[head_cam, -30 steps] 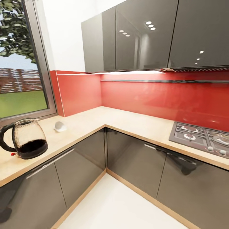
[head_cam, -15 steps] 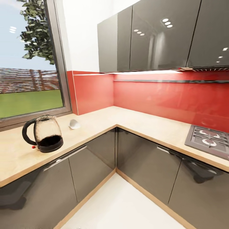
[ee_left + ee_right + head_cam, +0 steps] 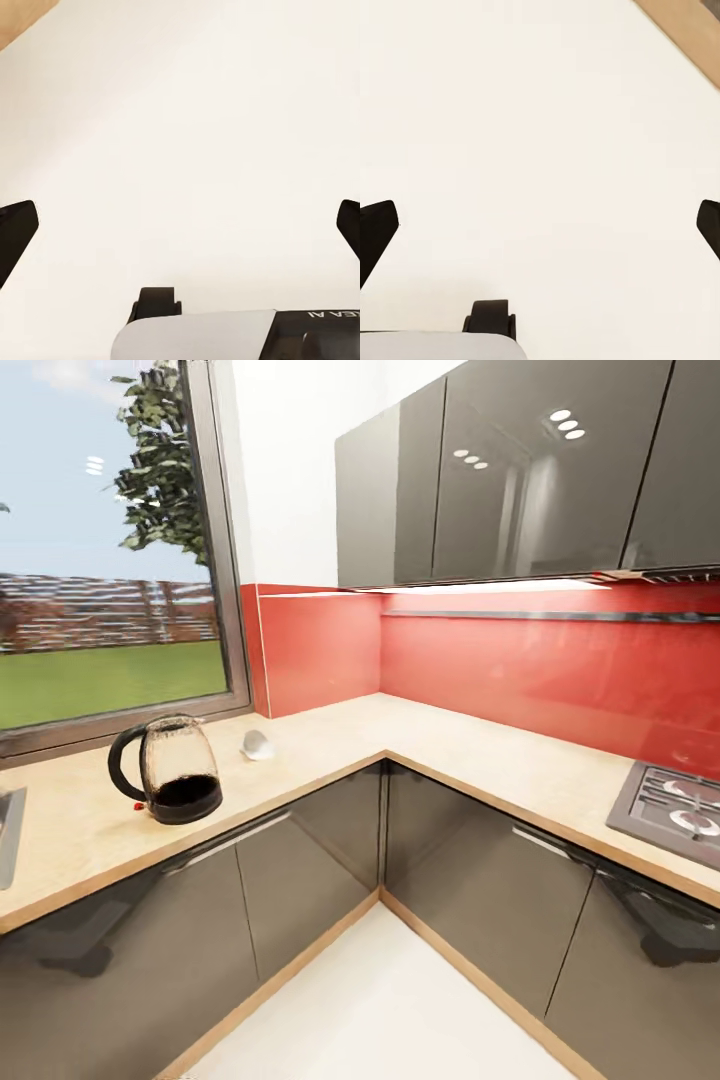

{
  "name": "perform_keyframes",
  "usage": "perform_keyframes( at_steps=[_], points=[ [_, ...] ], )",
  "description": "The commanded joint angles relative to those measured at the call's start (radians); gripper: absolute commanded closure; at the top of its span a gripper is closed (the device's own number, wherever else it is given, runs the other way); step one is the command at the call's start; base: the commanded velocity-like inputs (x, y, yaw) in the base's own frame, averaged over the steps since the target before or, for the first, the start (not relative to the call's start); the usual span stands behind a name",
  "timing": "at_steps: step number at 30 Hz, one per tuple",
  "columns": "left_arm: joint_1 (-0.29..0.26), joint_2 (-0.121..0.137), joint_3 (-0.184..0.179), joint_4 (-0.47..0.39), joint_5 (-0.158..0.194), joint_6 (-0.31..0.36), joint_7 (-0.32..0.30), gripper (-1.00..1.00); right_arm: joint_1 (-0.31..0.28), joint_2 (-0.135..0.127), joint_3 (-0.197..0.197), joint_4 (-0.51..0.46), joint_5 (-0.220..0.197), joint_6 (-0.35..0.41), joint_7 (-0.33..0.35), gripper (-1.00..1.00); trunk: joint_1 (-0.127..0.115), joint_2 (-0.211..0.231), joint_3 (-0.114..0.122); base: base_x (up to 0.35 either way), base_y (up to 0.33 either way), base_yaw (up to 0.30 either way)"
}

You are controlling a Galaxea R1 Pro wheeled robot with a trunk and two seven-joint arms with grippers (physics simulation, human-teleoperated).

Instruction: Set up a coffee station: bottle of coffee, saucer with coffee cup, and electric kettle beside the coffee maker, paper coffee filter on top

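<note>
Head view: faced an L-shaped corner of the kitchen countertop, light wood over glossy grey cabinet fronts. Found the electric kettle upright on the left run below the window, black loop handle turned left, red switch low at the base, dark liquid in the bottom. Noted a small white object, too small to tell what it was, on the wood just beside and behind the kettle, apart from it. Caught a sliver of steel sink at the far left edge and part of a gas hob at the far right. Saw a red backsplash under grey wall cupboards. Left wrist view: showed the left gripper over pale floor, dark fingertips spread wide to both edges, nothing between them. Right wrist view: showed the right gripper likewise spread wide and empty over pale floor, a wooden strip crossing one corner.
</note>
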Motion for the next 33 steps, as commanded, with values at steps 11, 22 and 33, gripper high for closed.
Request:
perform_keyframes(
  at_steps=[11,22,33],
  points=[
    [0.0,0.0,0.0,-0.001,0.0,-0.001,0.001,-1.0,0.0,0.0,0.0,0.001,0.0,-0.002,0.001,-1.0,0.0,0.0,-0.001,0.0,-0.181,0.144],
    [0.0,0.0,0.0,-0.001,0.0,-0.001,0.0,-1.0,0.0,0.0,0.0,0.001,0.0,-0.003,0.0,-1.0,0.0,0.0,-0.001,0.0,-0.169,0.188],
    [0.0,0.0,0.0,-0.001,0.0,-0.002,0.0,-1.0,0.0,0.001,0.002,0.001,0.0,-0.003,0.0,-1.0,0.0,0.0,-0.001,0.0,-0.006,0.271]
  ],
)
